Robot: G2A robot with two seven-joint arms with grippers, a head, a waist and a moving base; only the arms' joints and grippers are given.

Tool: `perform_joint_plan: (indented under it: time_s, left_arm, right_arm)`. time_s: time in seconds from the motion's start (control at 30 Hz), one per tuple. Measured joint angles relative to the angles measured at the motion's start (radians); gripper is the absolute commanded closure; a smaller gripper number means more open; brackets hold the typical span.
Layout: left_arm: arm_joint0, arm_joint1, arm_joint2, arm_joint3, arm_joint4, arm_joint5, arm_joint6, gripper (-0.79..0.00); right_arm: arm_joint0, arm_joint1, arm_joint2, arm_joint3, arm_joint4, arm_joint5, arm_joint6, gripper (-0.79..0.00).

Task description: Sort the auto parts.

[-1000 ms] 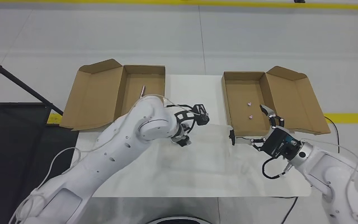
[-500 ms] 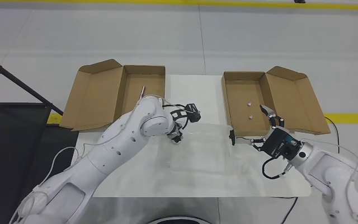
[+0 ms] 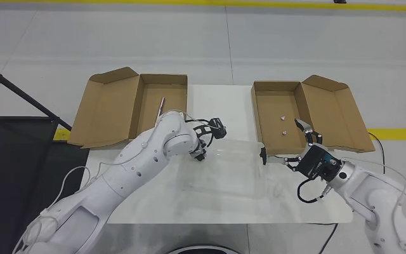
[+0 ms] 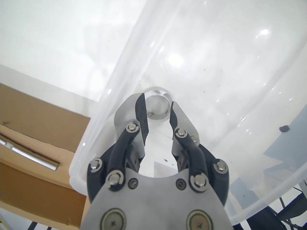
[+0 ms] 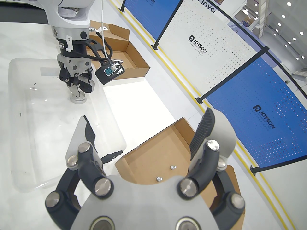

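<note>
Left gripper [image 4: 156, 111] stood inside the clear bin [image 3: 241, 171], at one end, fingers part open above a silver ring [image 4: 157, 102] low at the bin floor. Right gripper [image 5: 146, 116] hung just outside the bin's opposite end, jaws spread wide.

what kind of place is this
Likely a factory hall or industrial demo floor: a yellow painted line on the grey floor, blue and white perforated partition panels, and a high ceiling with rows of lights.
</note>
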Motion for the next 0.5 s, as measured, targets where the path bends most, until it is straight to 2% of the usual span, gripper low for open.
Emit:
perform_joint_plan:
  time_s: [0.5]
  left_arm:
    - [-0.011, -0.019, 0.029, 0.054, -0.061, -0.049, 0.004, -0.302]
  right_arm:
    - [0.000, 0.000, 0.000, 0.000, 0.000, 0.000, 0.000, -0.785]
